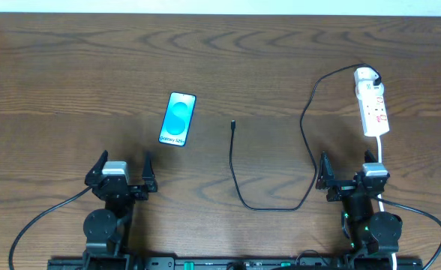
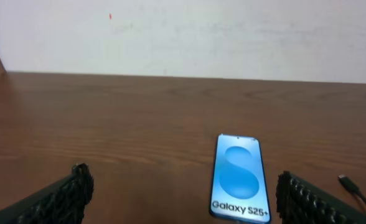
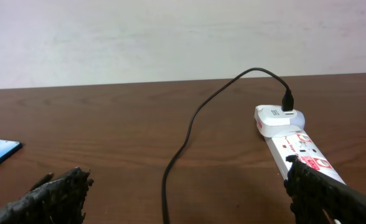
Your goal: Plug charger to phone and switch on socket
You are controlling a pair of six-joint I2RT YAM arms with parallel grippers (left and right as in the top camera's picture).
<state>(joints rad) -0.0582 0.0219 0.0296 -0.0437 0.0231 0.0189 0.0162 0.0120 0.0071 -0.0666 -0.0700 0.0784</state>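
Woodgrain tabletop (image 1: pixel 70 60) bearing phone (image 1: pixel 178 118) meets pale wall (image 2: pixel 233 31).

Pretty plain setup. The table (image 1: pixel 280 52) is dark brown wood with a wavy grain, and it fills almost the whole overhead view, apart from a thin pale strip along the top edge. From both wrist views, a bare off-white wall (image 2: pixel 201 37) stands right behind the table's far edge. There's a tiny reddish speck (image 2: pixel 110 17) high up on it. The light is soft and even, with a faint sheen on the wood.
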